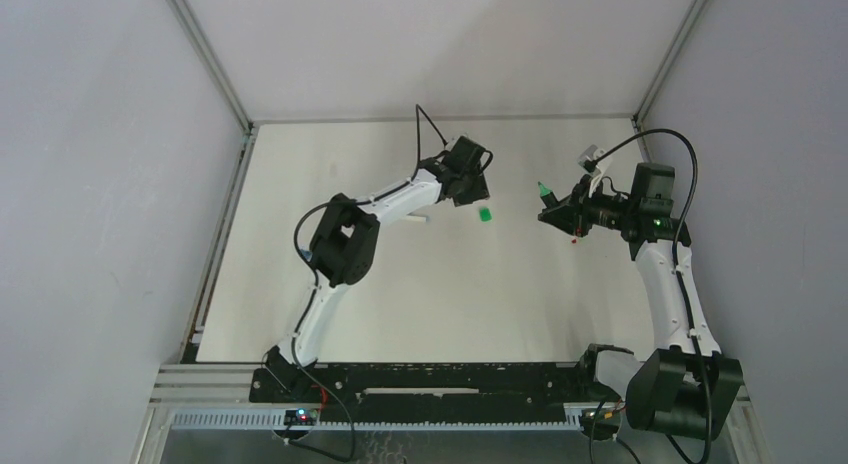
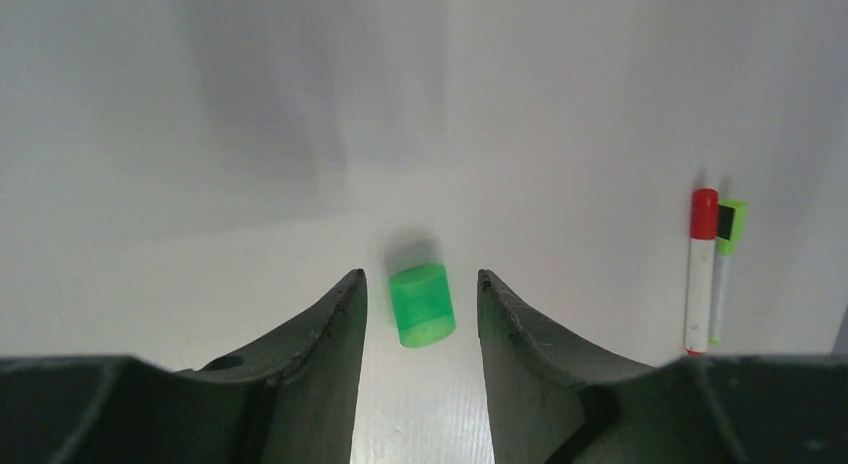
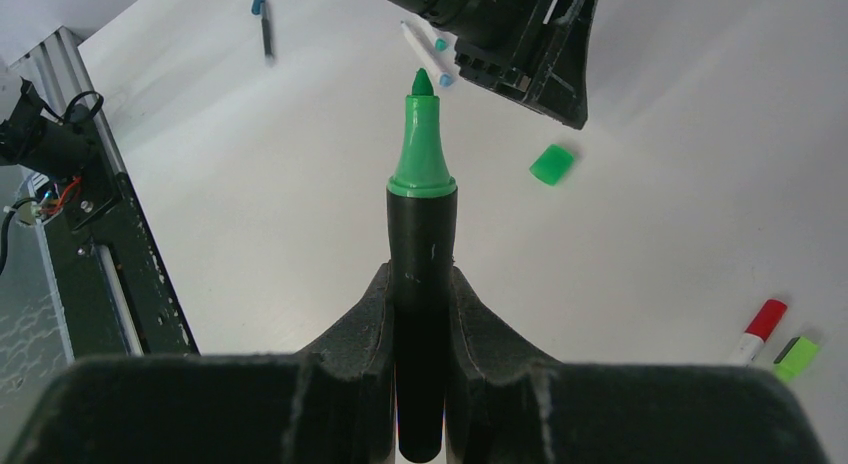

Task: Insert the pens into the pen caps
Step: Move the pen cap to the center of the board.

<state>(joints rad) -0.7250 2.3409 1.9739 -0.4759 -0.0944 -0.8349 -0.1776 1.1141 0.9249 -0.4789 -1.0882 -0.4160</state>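
Observation:
A chunky bright green pen cap lies on the white table between the fingers of my left gripper. That gripper is open, with a gap on each side of the cap. From above, the cap sits just beyond the left gripper. My right gripper is shut on a thick black marker, whose bare green tip points toward the left arm. Seen from above, the right gripper holds the marker off the table, to the right of the cap.
A red-capped white pen and a green-capped pen lie side by side right of the cap. Two white pens with teal tips lie partly under the left arm. A thin black pen with a blue cap lies farther off.

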